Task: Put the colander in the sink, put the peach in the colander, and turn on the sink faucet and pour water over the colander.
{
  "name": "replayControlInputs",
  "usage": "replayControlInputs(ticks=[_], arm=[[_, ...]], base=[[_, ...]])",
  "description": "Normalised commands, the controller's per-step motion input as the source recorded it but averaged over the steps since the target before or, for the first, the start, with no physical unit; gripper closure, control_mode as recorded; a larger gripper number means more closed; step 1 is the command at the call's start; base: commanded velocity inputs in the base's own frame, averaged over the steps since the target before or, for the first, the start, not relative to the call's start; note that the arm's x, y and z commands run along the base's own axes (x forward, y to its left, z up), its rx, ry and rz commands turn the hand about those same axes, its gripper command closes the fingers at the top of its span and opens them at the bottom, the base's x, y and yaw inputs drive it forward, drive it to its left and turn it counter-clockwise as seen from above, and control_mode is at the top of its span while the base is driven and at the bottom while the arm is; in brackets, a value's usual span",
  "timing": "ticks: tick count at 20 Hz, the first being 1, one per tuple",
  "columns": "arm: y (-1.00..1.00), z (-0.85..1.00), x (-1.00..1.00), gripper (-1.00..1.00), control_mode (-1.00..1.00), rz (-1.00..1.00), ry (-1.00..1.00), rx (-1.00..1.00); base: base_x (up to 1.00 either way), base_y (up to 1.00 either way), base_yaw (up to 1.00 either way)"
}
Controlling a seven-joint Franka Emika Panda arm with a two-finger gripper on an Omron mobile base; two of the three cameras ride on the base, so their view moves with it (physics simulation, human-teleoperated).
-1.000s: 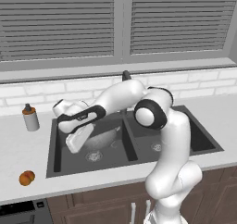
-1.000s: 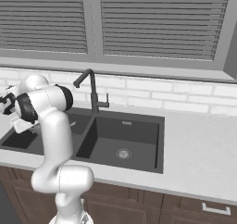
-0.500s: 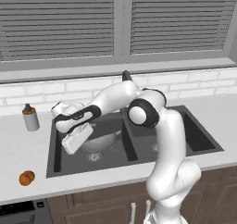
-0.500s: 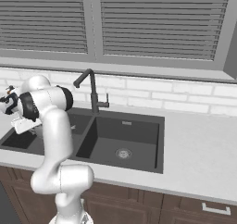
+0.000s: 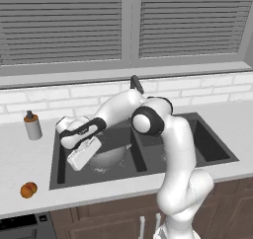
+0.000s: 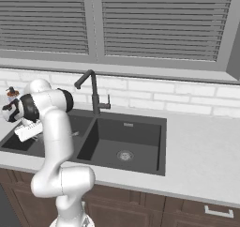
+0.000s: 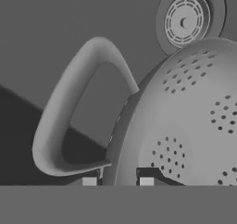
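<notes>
Lower than a second ago, our hand has carried the colander (image 5: 109, 156) down into the left basin of the sink (image 5: 170, 166), where it now sits near the basin floor. Our gripper (image 7: 118, 181) is open astride the colander's rim, one fingertip inside the bowl and one outside, right beside a loop handle (image 7: 69, 126). In the hand view the perforated bowl curves away to the right, nothing lies in it, and the round steel drain (image 7: 187, 20) shows just beyond its rim. We see the right basin holding only its own drain (image 6: 124, 155). Our peach (image 5: 28, 189) lies on the counter (image 5: 20, 159) in front of the sink's left corner, well apart from the colander. Farther back on the counter stands a grey bottle (image 5: 32, 126) with a dark cap. Behind the divider rises the sink faucet (image 6: 93, 91), its spout bent over the left basin.
</notes>
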Motion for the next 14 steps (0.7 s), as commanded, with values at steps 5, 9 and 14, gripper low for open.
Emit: replayControlInputs(ticks=[5,9,14], arm=[[-0.16,-0.07,0.07,1.0,-1.0,0.0,-0.23,-0.09],[-0.02,-0.09,0.09,1.0,-1.0,0.0,-0.26,-0.03],[0.0,-0.16,0.14,1.0,-1.0,0.01,-0.16,0.07]], base=[[0.0,0.0,0.0],[0.0,0.0,0.0],[0.0,0.0,0.0]])
